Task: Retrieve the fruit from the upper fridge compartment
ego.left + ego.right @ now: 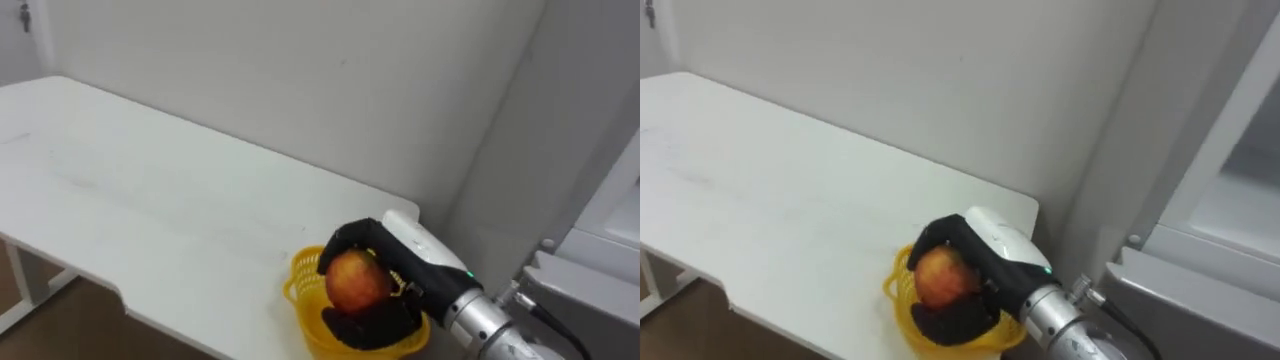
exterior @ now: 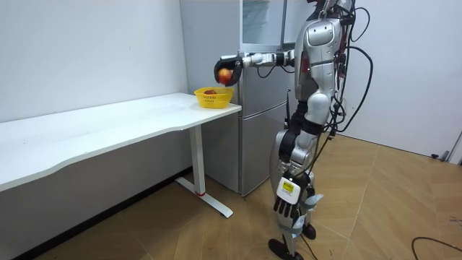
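My right hand (image 1: 405, 250) has its fingers curled round a red apple (image 1: 355, 282) above the yellow basket (image 1: 300, 275) at the table (image 1: 150, 200) end. My left hand (image 2: 284, 208) hangs low; open or closed, I can't tell.

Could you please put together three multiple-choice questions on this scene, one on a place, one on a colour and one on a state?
1. Where is the apple?
A) on the floor
B) in the right hand, over the basket
C) on a fridge shelf

2. What colour is the basket?
A) yellow
B) blue
C) black

3. How is the right hand?
A) open and flat
B) shut on nothing
C) shut on the apple

Answers:
1 B: the hand holds the apple just above the basket at the end of the table.
2 A: its rim is bright yellow.
3 C: its dark fingers curl round the apple.
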Robot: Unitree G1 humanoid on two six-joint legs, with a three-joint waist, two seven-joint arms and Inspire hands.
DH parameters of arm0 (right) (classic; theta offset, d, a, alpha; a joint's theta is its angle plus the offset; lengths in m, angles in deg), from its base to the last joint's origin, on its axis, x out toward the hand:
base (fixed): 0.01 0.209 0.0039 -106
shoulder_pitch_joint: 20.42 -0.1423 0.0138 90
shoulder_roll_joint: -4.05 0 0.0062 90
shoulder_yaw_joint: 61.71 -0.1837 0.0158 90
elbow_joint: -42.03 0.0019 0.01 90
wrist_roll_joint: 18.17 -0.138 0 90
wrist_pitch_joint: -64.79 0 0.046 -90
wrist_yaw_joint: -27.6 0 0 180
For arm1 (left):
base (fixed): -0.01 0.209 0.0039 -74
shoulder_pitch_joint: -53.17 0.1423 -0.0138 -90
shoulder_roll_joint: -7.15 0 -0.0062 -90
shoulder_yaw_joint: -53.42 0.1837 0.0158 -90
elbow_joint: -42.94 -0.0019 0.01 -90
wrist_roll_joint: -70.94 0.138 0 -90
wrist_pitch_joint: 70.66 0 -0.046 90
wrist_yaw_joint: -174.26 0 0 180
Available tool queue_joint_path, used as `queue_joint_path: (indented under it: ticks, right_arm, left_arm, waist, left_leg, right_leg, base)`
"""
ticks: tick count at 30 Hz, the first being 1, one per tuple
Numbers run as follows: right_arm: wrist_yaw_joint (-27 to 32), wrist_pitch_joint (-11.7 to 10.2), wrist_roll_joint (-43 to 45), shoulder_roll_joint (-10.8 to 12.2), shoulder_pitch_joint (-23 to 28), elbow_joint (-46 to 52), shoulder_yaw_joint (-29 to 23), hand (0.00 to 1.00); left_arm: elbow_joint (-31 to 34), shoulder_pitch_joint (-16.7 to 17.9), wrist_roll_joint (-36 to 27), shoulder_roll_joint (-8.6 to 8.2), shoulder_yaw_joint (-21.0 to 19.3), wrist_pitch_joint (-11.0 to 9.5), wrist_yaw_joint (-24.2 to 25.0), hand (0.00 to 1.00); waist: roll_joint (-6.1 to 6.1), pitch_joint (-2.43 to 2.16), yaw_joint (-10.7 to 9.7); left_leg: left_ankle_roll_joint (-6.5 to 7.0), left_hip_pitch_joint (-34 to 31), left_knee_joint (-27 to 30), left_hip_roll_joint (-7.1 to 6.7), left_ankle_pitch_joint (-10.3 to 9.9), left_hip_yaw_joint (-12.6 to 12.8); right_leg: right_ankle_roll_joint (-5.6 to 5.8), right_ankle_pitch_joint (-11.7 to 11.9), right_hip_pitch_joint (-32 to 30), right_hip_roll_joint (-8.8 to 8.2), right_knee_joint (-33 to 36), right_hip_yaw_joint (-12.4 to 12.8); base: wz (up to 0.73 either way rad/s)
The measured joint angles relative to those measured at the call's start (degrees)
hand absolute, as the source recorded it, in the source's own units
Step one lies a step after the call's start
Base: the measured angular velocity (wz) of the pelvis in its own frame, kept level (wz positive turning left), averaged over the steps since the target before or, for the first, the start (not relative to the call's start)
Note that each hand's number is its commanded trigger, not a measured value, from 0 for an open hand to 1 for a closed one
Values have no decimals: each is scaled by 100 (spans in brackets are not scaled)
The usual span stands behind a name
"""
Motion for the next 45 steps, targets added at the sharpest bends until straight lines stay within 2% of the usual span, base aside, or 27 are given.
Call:
queue_joint_path:
  ticks: [7, 9, 13, 16, 17, 18, 19, 27, 36, 45]
  right_arm:
    - [3, 71, -161, -2, -133, -718, 33, 100]
    - [43, 56, -166, -4, -159, -1035, 33, 100]
    - [114, 45, -125, -2, -160, -1402, 34, 100]
    - [208, 46, -135, -8, -162, -1578, 26, 100]
    - [224, 46, -146, -8, -164, -1666, 25, 89]
    - [231, 46, -149, -8, -164, -1720, 24, 39]
    - [235, 46, -155, -8, -164, -1731, 24, 2]
    - [340, 37, -420, -8, -274, -1732, 23, 0]
    - [346, 29, -535, -8, -327, -1727, 24, 0]
    - [336, 41, -674, -8, -327, -1743, 24, 0]
  left_arm:
    - [150, -11, 39, 20, 15, 120, 167, 0]
    - [245, -33, 40, 22, 11, 112, 205, 0]
    - [214, -40, 59, 18, 13, 103, 209, 0]
    - [212, 46, 70, 23, -53, 110, 221, 0]
    - [212, 66, 70, 22, -58, 112, 221, 0]
    - [213, 86, 70, 21, -63, 112, 223, 0]
    - [213, 98, 70, 21, -71, 112, 226, 0]
    - [205, 187, 70, 30, -105, 114, 234, 0]
    - [216, 177, 78, 31, -105, 115, 242, 0]
    - [221, 177, 202, 30, -103, 233, 268, 0]
  waist:
    - [-20, 6, 22]
    - [-46, 2, 104]
    - [-103, 38, 197]
    - [-128, 65, 253]
    - [-144, 66, 258]
    - [-159, 63, 272]
    - [-167, 63, 281]
    - [-190, 48, 316]
    - [-141, 84, 309]
    - [-136, 84, 318]
  left_leg:
    - [-6, -133, 93, -24, 3, -186]
    - [-16, -135, 97, -28, 10, -203]
    - [-24, -148, 123, -39, 17, -208]
    - [-28, -174, 96, -61, 20, -263]
    - [-27, -181, 96, -78, 33, -276]
    - [-25, -186, 97, -88, 40, -279]
    - [-22, -187, 97, -93, 45, -279]
    - [0, -199, 89, -111, 69, -297]
    - [-2, -168, 71, -110, 69, -340]
    - [-3, -152, 69, -110, 68, -338]
  right_leg:
    - [0, 0, -15, -11, -5, -108]
    - [1, -1, -6, -46, -5, -131]
    - [1, -1, -2, -57, -5, -149]
    - [6, -4, -3, -56, -7, -264]
    - [10, -8, -3, -79, -8, -284]
    - [11, -10, -3, -83, -14, -286]
    - [11, -10, -3, -83, -19, -286]
    - [13, -8, 17, -83, -94, -304]
    - [14, -7, 60, -83, -93, -323]
    - [14, -7, 91, -77, -100, -322]
  base:
    - [15]
    - [5]
    - [0]
    - [5]
    - [9]
    - [6]
    - [0]
    - [0]
    - [2]
    - [0]
